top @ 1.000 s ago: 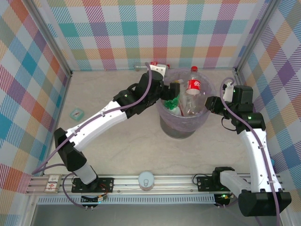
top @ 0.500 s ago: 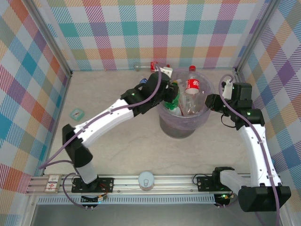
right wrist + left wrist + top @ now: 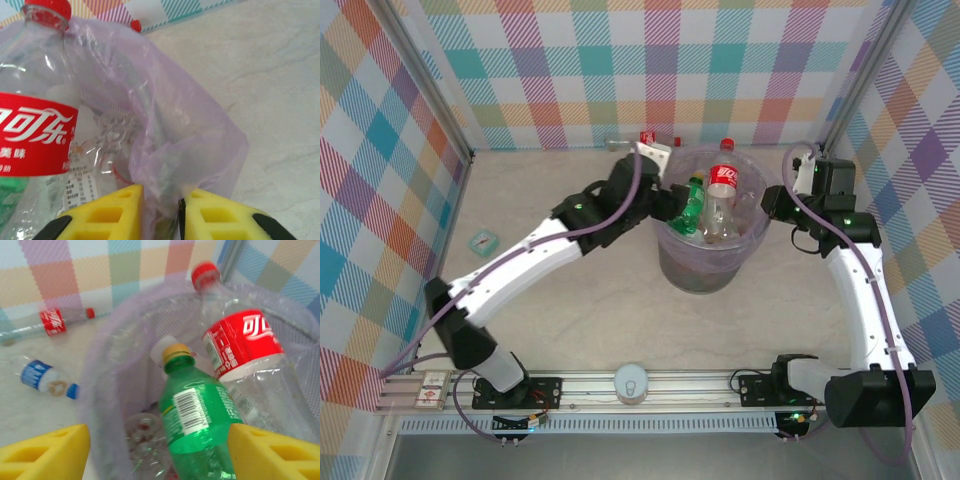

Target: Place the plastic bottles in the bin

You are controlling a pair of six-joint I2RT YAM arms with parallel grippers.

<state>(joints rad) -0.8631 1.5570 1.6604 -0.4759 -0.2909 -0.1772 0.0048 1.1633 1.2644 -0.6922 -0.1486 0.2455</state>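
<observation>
Bare table (image 3: 600, 300) in front of bin (image 3: 705, 275); left gripper (image 3: 159, 437) is spread at its rim, right gripper (image 3: 162, 200) pinches lavender liner (image 3: 190, 130). Inside, green bottle (image 3: 197, 425) leans against red-labelled bottle (image 3: 242, 347).

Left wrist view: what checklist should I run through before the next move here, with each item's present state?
1. Left pincer open: ok.
2. Green bottle inside the bin, leaning neck-up: ok.
3. Right pincer shut on the lavender bag at the rim: ok.
4. All bottles binned: not ok; a small red-label bottle by the back wall and a blue-label bottle lie on the table.
5. Tall red-label bottle settled in the bin: cannot tell; its cap rises past the bag's edge.
</observation>
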